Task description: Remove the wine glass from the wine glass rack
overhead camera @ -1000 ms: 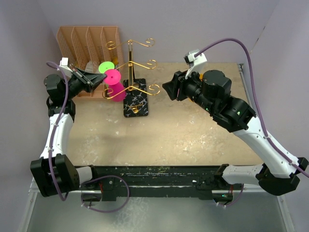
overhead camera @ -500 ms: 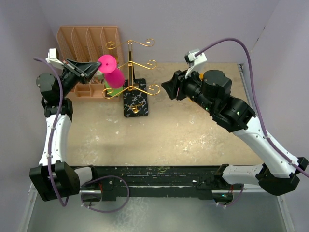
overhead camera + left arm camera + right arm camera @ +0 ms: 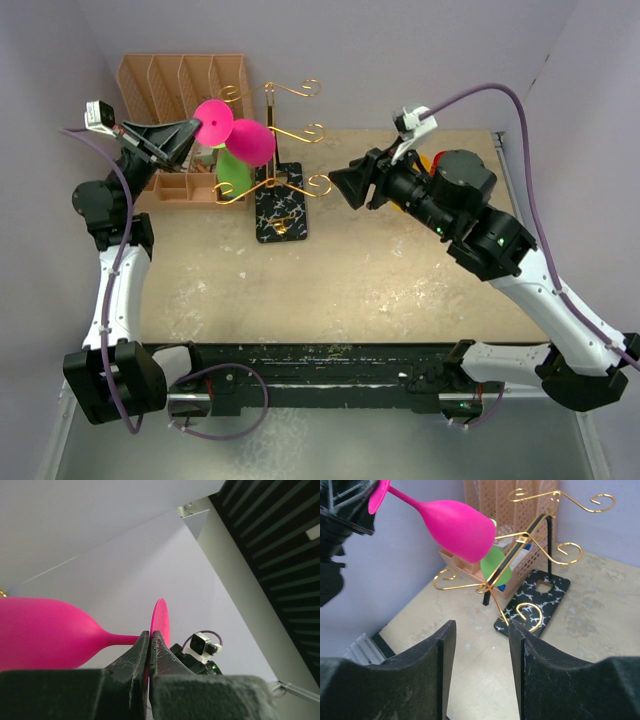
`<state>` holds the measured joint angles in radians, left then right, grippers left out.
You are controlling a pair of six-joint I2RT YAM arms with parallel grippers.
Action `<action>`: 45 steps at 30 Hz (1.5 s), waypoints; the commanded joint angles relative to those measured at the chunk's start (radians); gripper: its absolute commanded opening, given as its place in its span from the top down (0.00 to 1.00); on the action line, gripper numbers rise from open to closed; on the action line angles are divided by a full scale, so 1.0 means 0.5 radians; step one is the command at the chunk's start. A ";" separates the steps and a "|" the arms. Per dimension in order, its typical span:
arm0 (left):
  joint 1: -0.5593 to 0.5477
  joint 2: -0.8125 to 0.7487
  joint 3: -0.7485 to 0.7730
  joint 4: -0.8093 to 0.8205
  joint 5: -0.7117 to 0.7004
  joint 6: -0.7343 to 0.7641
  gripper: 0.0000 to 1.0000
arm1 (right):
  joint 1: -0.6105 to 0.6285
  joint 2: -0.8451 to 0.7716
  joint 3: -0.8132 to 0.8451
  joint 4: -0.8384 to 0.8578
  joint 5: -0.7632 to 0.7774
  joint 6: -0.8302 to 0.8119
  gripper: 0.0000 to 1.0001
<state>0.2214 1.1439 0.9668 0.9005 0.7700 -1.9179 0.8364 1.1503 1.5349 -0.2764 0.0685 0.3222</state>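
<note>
Desk (image 3: 400,290): tan, scuffed top.
Right arm (image 3: 520,270): over the desk's right half, pointing at the rack (image 3: 535,592); right jaws parted wide, empty.
Left arm (image 3: 115,270): high over the far-left corner; left jaws clamped on the foot of the wine glass (image 3: 457,530).
Organiser (image 3: 175,85): tan, slotted, far-left corner.
Rack: gold wire, black veined base, beside the organiser.
Wine glass: pink, aloft, tilted, bowl just beside the rack's upper arms.
Green glass (image 3: 496,565): under the pink bowl.

Left arm (image 3: 115,285): upright, wrist high.
Left claw (image 3: 193,127): jaws pinched together, pointing right.
Right claw (image 3: 345,186): jaws apart, pointing left.
</note>
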 commanded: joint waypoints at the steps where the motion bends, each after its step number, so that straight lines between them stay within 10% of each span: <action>1: -0.006 0.019 -0.143 0.831 -0.147 -0.523 1.00 | -0.018 -0.163 -0.097 0.428 -0.325 0.026 0.37; 11: -0.007 0.102 -0.203 1.472 -0.284 -0.841 1.00 | -0.123 0.112 0.127 0.450 -0.597 -0.042 0.29; 24: -0.028 -0.080 0.019 1.494 -0.164 -0.864 1.00 | -0.675 0.337 0.175 0.989 -1.884 0.252 0.27; 31: -0.057 -0.308 -0.007 1.493 -0.178 -0.900 1.00 | -0.694 0.602 0.083 2.058 -2.553 0.980 0.29; 45: -0.092 -0.519 -0.331 1.491 -0.206 -0.869 1.00 | -0.694 1.012 0.236 3.251 -2.672 1.936 0.32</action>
<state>0.1806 0.8913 0.8440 1.5181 0.6880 -2.0846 0.4915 1.6508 1.5845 1.0317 -1.2442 1.0748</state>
